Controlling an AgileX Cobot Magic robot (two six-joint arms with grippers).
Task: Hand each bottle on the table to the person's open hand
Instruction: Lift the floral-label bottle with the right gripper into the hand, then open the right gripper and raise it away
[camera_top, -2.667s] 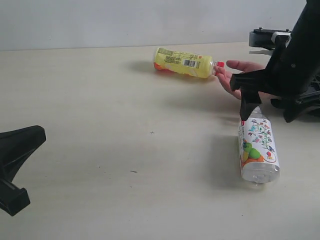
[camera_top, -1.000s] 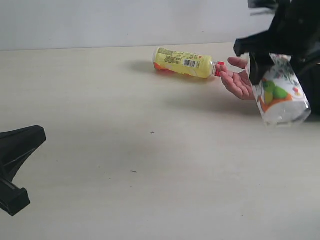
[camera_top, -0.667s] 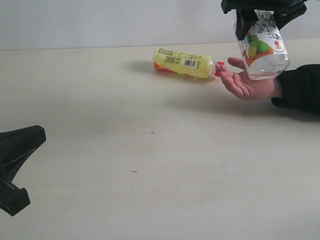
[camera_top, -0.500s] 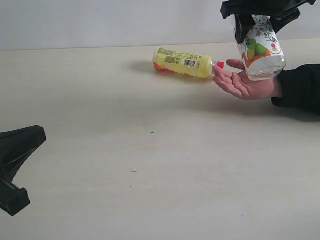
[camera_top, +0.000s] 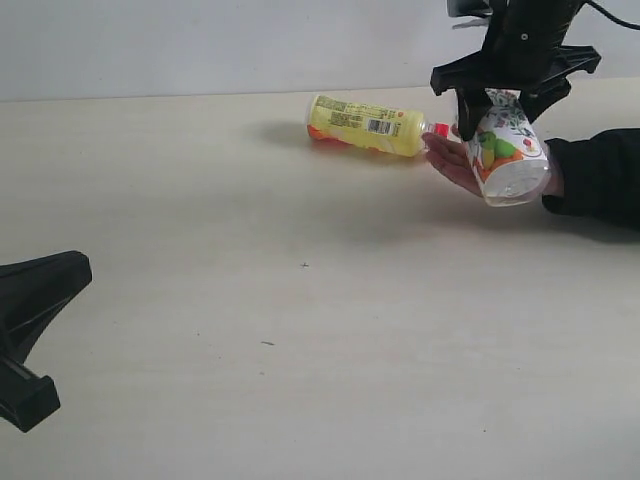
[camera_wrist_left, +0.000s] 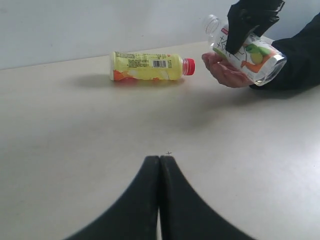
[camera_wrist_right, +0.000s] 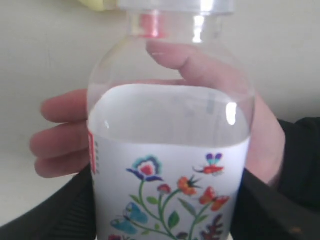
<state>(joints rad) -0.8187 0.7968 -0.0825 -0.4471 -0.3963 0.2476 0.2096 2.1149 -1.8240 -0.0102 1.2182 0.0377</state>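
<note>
Fingers of right gripper (camera_top: 499, 104) clamped on white fruit-picture bottle (camera_top: 510, 160), tilted, resting vs person's open hand (camera_top: 450, 164). Those of left gripper (camera_wrist_left: 160, 162) pressed together, over table (camera_top: 200, 260). Flat on table: yellow bottle (camera_top: 365, 125), red cap nr hand's fingertips.

Black arm (camera_top: 528, 32), tapered black end effector (camera_wrist_left: 160, 161)
</note>
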